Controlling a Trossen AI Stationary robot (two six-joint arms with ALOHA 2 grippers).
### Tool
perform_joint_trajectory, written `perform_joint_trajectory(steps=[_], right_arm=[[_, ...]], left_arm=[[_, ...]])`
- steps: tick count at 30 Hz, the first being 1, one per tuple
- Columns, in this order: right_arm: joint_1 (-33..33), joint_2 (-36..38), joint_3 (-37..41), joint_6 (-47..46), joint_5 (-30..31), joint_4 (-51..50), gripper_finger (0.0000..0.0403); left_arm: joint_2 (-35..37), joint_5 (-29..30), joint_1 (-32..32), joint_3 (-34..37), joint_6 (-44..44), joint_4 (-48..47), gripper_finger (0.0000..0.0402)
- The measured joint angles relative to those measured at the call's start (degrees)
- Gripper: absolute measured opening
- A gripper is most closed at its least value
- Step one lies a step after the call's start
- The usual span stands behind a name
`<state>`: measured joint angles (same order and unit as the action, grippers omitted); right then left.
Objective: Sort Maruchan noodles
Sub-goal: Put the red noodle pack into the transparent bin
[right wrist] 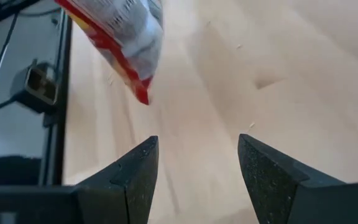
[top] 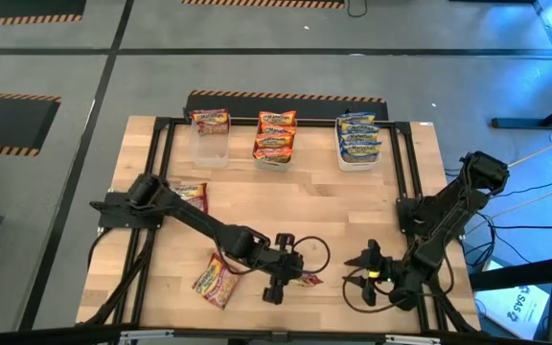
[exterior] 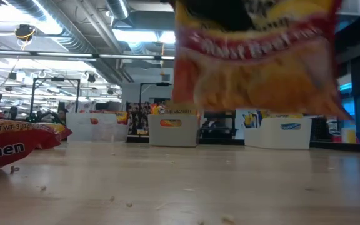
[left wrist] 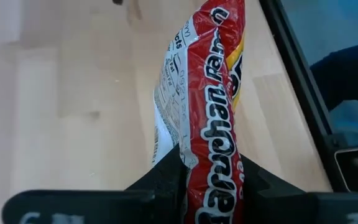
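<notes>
The left gripper (left wrist: 213, 186), near the table's front edge, is clamped on a red ramen packet (left wrist: 213, 93), which hangs clear of the table (top: 305, 206) surface. The right gripper (right wrist: 194, 171), near the front right corner, stands parted and empty. Another packet (top: 217, 278) lies front-left.

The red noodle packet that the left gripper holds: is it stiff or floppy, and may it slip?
The red noodle packet, pinched by the left gripper, stands straight out, so probably fairly stiff. Its glossy, crinkled wrapper looks slippery. Likely light: an edge grip carries it.
</notes>
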<state>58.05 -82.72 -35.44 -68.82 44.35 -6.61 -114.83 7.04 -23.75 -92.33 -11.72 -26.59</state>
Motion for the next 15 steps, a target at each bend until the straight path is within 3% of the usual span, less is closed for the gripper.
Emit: perform_joint_trajectory(steps=[6,15], right_arm=[[-2.87,0.0,0.49,0.12,3.07,0.08,0.0204],[-11.12,-0.37,0.5,-1.47,-3.37,-5.5,0.0204]], left_arm=[[6.83,5.04,0.69,0.0,2.11,-12.3,0.0069],[21.59,7.33,10.69,6.08,9.4,-21.16,0.0069]])
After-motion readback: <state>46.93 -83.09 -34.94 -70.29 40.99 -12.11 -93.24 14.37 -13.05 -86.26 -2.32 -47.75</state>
